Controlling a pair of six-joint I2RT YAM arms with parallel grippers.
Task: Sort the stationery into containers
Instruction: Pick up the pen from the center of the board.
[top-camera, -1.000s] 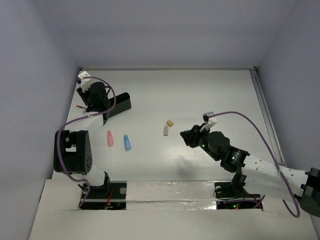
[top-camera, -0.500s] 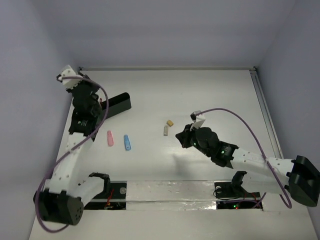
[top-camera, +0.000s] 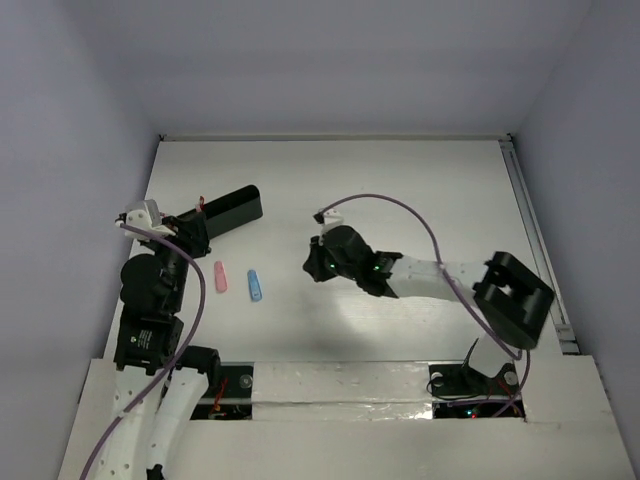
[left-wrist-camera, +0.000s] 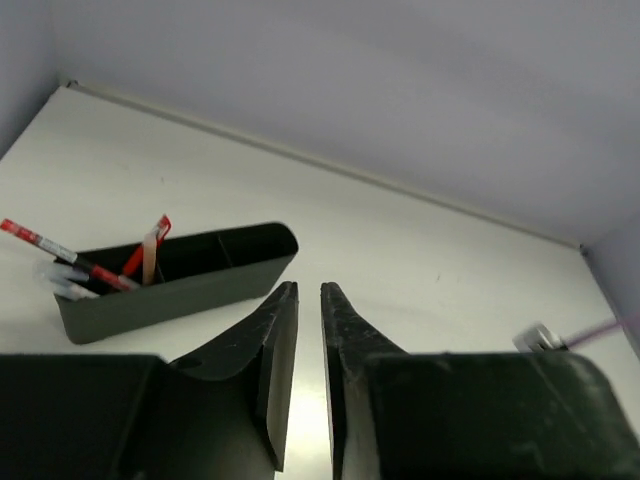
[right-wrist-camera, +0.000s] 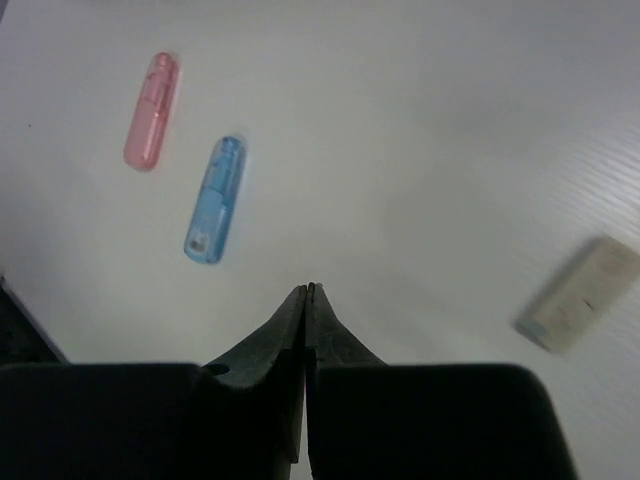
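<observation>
Seen from above, the right arm stretches toward 9 o'clock. The right gripper is pressed shut and empty, with the pink capsule and blue capsule at its 8 o'clock. The left arm rises bent. The left gripper is a slit apart and holds nothing, with the black box of pens at its 2 o'clock.

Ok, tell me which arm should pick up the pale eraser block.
Right. The right gripper, shut and empty, hovers beside the eraser block; the left gripper faces the black box instead.
</observation>
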